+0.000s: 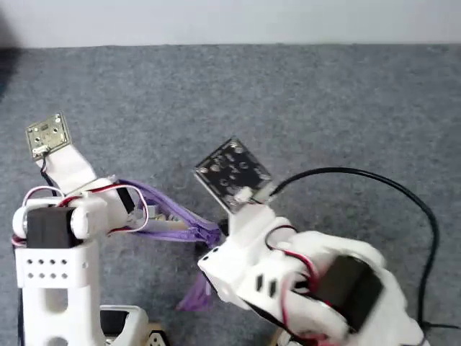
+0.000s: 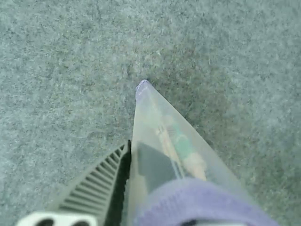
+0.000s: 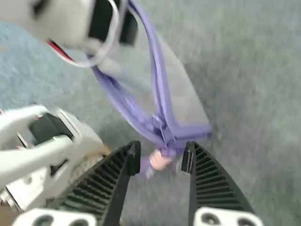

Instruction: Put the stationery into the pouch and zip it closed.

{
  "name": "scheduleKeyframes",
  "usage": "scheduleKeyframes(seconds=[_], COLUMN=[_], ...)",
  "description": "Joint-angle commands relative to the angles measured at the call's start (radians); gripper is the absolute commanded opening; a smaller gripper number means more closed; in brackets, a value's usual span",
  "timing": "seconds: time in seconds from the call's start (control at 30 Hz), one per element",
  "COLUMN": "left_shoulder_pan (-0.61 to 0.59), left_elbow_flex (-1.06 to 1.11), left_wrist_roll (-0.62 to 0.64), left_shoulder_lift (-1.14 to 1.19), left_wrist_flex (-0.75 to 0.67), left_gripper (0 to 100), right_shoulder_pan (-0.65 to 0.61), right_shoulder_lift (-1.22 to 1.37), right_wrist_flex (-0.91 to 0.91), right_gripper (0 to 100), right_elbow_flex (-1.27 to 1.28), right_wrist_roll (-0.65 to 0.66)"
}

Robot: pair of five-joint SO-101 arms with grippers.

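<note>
A clear pouch [image 1: 173, 220] with a purple zip band hangs between the two arms above the grey mat. My left gripper [image 2: 134, 155] is shut on one end of the pouch [image 2: 160, 132]. Stationery [image 2: 181, 146] in green and beige shows through its clear side. In the right wrist view the pouch [image 3: 164, 94] runs from the left arm down to its zip slider [image 3: 163, 134]. My right gripper [image 3: 160, 157] is open, with a pale pink pull tab [image 3: 157, 161] hanging between its fingers [image 3: 124, 165], just below the slider.
The grey mat [image 1: 288, 101] stretches to a pale wall at the back. A black cable [image 1: 403, 194] loops on the right beside the right arm's white body [image 1: 302, 281]. The left arm's base [image 1: 54, 281] stands at the near left.
</note>
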Motion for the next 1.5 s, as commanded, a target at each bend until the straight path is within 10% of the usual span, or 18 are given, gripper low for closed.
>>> scheduleKeyframes(seconds=[0.0,0.53,1.23,1.47], left_shoulder_pan=[0.009,0.009,0.011,0.009], left_elbow_flex=[0.013,0.013,-0.084,-0.150], left_wrist_roll=[0.018,0.018,0.014,0.020], left_shoulder_lift=[0.063,0.064,0.063,0.061], left_wrist_flex=[-0.040,-0.046,-0.005,0.071], left_gripper=[1,1,2,28], right_shoulder_pan=[-0.015,0.107,0.311,0.311], right_shoulder_lift=[-0.002,-0.013,-0.013,-0.013], right_wrist_flex=[-0.004,-0.268,-0.271,-0.271], right_gripper=[15.8,2.7,0.8,0.8], right_elbow_flex=[0.107,0.470,0.068,0.015], right_wrist_roll=[-0.020,0.026,0.293,0.365])
